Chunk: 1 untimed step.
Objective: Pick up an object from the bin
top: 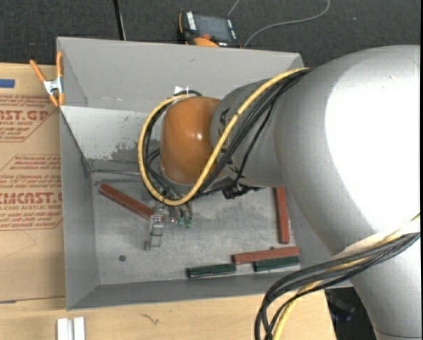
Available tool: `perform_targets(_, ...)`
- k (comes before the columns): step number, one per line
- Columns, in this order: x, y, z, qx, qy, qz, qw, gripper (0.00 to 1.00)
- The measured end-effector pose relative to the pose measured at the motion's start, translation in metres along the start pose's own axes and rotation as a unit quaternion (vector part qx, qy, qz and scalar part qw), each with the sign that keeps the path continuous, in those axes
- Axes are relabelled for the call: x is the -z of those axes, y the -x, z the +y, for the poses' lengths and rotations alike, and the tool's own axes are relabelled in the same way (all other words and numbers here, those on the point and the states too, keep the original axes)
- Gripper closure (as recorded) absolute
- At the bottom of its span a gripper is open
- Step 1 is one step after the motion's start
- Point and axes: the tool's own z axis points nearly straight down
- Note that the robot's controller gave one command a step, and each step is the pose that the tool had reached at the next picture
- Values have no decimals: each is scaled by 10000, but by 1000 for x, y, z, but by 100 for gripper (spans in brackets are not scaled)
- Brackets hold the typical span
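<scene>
My gripper reaches down below the arm's orange cover to the bin floor, left of the middle. A red-brown flat stick lies slanted just to its left, and the stick's right end comes up against the gripper. A small green piece sits right beside the gripper on its right. Whether anything is held is hidden.
Along the bin's front wall lie a dark green bar, a red-brown bar and another dark green bar. A red bar lies lengthwise by the right wall. The arm covers the back and right of the bin.
</scene>
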Motion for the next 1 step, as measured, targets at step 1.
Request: perform_targets(1, 1, 1, 0, -3, 1, -6, 10000, 100)
